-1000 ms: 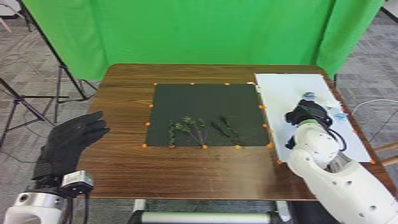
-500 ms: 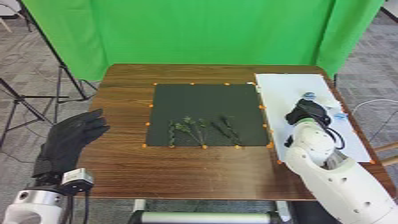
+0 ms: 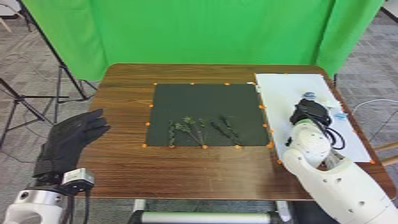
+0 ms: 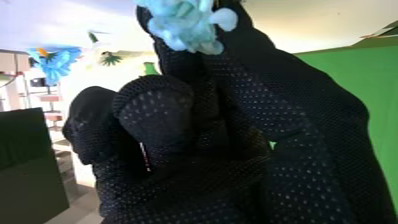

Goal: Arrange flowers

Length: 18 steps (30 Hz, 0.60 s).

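In the head view my right hand (image 3: 309,112) is low over the white sheet (image 3: 282,90), with a light blue flower (image 3: 308,95) at its fingertips. Seen from the right wrist, this hand (image 4: 200,150) has bent fingers, and its thumb and a finger pinch around the pale blue flower (image 4: 187,22); its stem is hidden. A white flower (image 3: 332,104) and another blue one (image 3: 340,115) lie beside the hand. Green leafy stems (image 3: 188,127) lie on the dark mat (image 3: 200,102). My left hand (image 3: 73,137) is open at the table's left edge, holding nothing.
Orange markers (image 3: 205,147) line the mat's edges. Brown wood (image 3: 195,172) surrounds the mat on the table. A green curtain (image 3: 209,32) hangs behind the far edge, and a black stand (image 3: 62,75) is on the floor at the left.
My right hand has shifted slightly to the right and its lower arm has changed its tilt. The flower at its fingertips and my left hand look unmoved.
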Motion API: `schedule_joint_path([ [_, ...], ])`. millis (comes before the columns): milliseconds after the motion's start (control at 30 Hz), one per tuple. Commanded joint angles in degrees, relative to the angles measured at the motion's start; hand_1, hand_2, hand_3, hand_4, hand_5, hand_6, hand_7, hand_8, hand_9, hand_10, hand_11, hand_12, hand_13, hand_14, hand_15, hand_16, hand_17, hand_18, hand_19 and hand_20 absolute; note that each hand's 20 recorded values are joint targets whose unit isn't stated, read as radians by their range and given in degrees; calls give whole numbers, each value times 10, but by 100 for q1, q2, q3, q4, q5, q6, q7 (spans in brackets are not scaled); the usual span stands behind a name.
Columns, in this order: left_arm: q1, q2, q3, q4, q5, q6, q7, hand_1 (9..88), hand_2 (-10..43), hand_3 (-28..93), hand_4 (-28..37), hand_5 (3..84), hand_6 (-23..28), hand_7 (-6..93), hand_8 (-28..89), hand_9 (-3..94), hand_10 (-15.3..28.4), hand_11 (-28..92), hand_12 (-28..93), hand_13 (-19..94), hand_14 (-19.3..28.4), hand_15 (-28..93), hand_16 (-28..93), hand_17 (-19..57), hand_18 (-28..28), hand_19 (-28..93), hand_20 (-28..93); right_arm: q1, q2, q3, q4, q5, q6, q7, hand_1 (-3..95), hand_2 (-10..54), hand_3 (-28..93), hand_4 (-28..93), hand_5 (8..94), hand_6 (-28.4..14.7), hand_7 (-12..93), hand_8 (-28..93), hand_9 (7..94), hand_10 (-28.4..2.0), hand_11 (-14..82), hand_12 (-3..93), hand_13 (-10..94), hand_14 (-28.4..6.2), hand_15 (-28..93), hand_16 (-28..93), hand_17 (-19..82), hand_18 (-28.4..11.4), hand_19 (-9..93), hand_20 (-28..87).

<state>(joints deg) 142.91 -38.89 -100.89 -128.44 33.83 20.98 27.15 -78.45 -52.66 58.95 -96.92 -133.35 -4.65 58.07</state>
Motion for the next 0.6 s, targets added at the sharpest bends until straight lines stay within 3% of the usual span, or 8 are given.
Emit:
schedule_joint_path([
  [33,52,4,3,3,-23,-14,37,275,46,822,-205,437,125,200,-111,379,212,370,91,255,271,639,-141,-98,225,606,76,-66,83,-124,61,-222,382,61,599,-95,768,-282,753,-39,317,124,853,-87,247,385,810,-65,720,222,582,-177,932,392],
  [167,98,13,-28,0,-28,-18,77,276,46,823,-206,437,125,199,-112,379,212,370,91,255,272,639,-141,-98,225,606,76,-4,153,-139,-112,-432,531,-43,600,-95,775,-282,766,-42,311,123,863,-86,242,387,818,-63,714,228,589,-177,932,397],
  [433,165,-7,-111,-32,-8,-17,22,276,46,822,-206,437,125,199,-111,379,212,371,91,255,272,639,-142,-98,225,607,76,275,226,-283,-624,-590,736,-274,601,-95,787,-283,785,-47,295,130,874,-92,234,393,825,-64,711,237,593,-178,932,403],
  [600,295,4,-238,-42,-49,-5,14,276,46,822,-206,437,125,201,-112,380,212,370,90,255,271,639,-141,-98,225,606,76,645,129,-680,-1019,-517,833,-565,601,-95,790,-283,792,-49,285,134,879,-93,230,397,827,-64,709,241,597,-180,932,409],
])
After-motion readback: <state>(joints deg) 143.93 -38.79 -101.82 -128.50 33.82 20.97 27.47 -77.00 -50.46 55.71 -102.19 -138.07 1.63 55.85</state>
